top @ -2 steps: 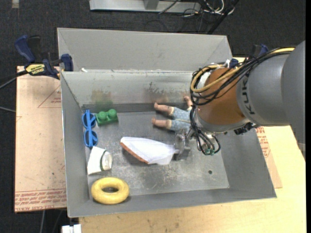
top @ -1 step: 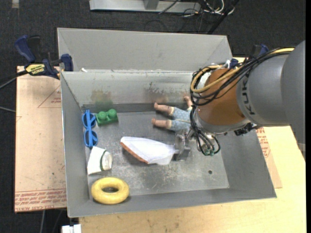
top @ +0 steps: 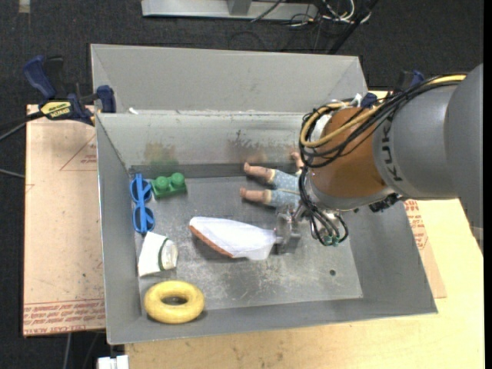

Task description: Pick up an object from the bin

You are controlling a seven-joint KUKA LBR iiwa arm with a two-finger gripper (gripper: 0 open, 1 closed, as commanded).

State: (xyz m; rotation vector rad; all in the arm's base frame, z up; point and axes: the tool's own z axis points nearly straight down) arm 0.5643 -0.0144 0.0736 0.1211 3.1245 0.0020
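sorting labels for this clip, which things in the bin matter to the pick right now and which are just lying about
In the job: white pad with a brown edge, mid-bin, at the tip of the arm.

Lying about: doll, blue sunglasses, green block, yellow ring, white-and-green bit.

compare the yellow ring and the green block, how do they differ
The ring is yellow, the block green. The ring is a round loop with a hole; the block is chunky with studs. The ring lies in the bin's near left corner; the block sits farther back, beside the blue sunglasses. The ring looks larger. Both lie loose on the bin's left side.
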